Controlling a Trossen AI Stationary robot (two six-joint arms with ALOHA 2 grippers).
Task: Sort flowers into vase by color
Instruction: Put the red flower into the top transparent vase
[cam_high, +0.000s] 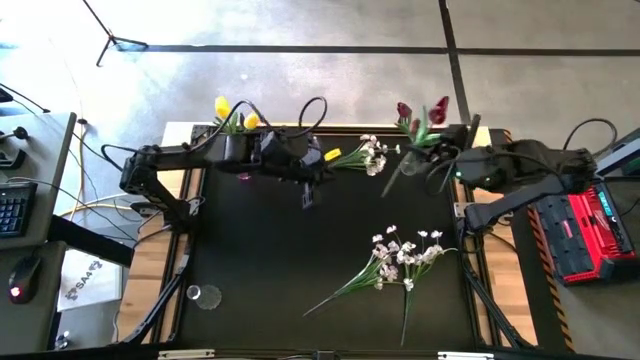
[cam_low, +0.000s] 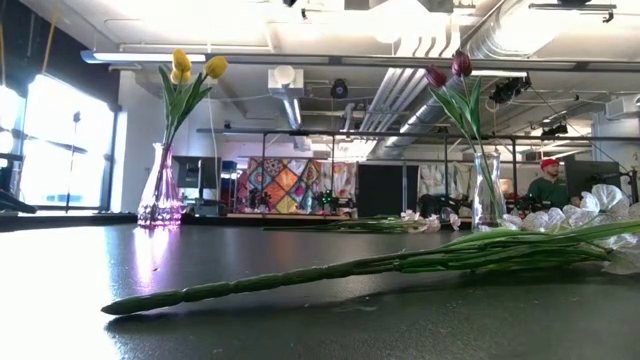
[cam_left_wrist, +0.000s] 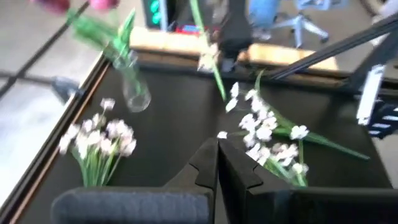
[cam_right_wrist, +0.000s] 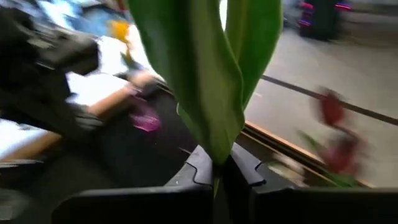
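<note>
Two dark red-magenta tulips (cam_high: 421, 110) stand in a clear glass vase (cam_low: 487, 195) at the black table's (cam_high: 270, 260) far right corner. Beside that vase, the right gripper (cam_right_wrist: 217, 169) pinches a green-leaved flower stem (cam_right_wrist: 205, 74). Left of it, the left gripper (cam_left_wrist: 217, 158) hangs pressed together, empty.
</note>
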